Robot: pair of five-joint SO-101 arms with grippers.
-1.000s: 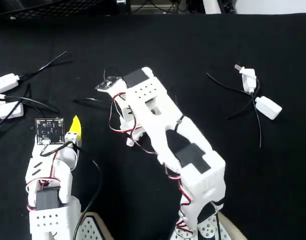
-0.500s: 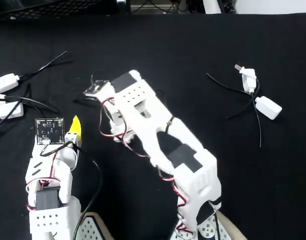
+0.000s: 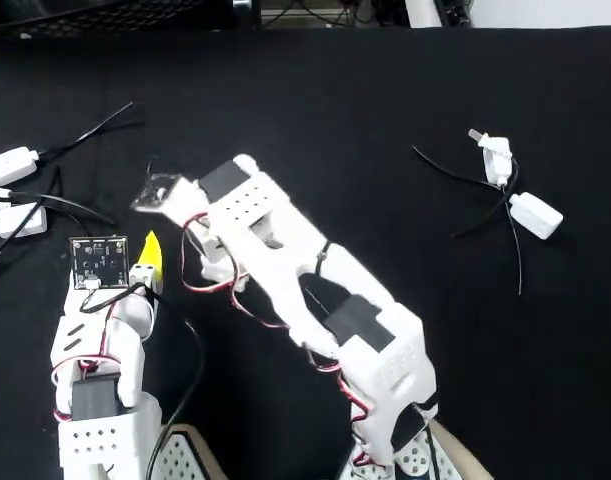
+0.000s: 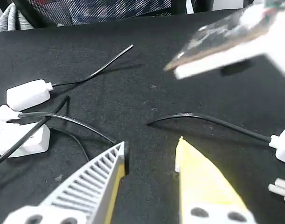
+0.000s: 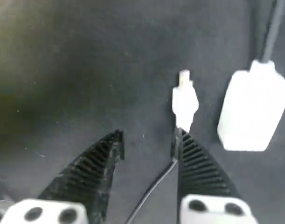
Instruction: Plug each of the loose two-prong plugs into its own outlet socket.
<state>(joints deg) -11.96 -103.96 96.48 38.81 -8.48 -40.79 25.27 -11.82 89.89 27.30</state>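
Right end effector [image 5: 147, 135] swung leftward, apparently beside plug [image 5: 184, 100].

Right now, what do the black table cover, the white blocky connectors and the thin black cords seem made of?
Black table cover: matte cloth, probably felt; lint specks, no glare.
White blocky connectors: smooth moulded plastic; rounded edges, soft sheen.
Thin black cords: likely rubber-sheathed wire; they curve loosely.

Black matte fabric tabletop [image 3: 385, 90], spread flat. Beyond its far edge, dark mesh chair back [image 4: 109, 9] beside pale grey crumpled fabric [image 4: 4, 18].
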